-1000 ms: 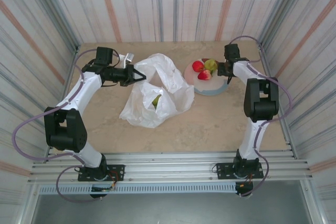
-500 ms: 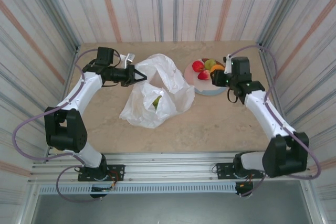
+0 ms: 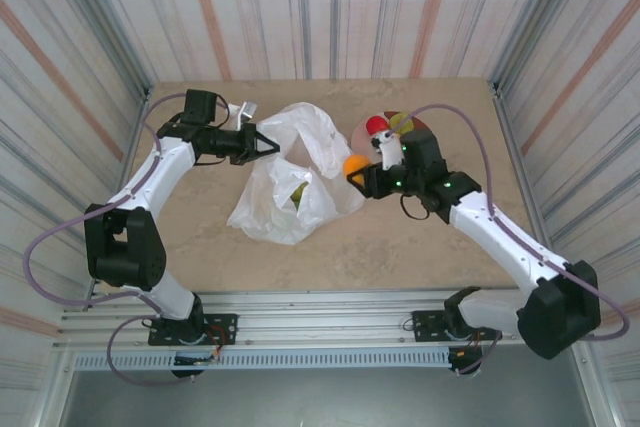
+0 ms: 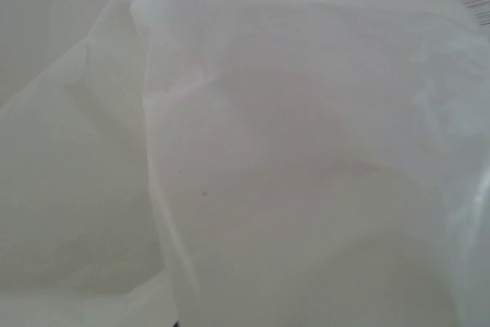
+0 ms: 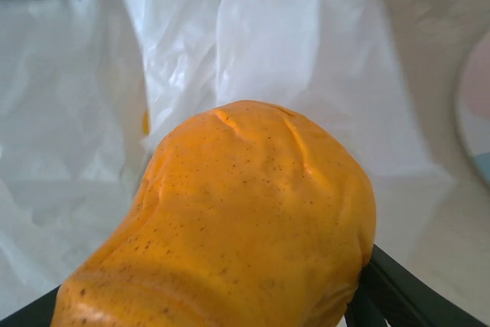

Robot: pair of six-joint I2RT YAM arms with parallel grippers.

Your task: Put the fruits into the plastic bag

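Grips orange fruit (image 5: 237, 220) in right end effector (image 3: 358, 171), pinches plastic bag (image 3: 290, 197) with left end effector (image 3: 270, 144); risks release short of floppy mouth.

2 white arms (image 3: 150, 182) carry black joints (image 3: 125, 247) and looping purple cables (image 3: 28, 262).

Round plate (image 3: 361, 134) on beige table (image 3: 400, 237)
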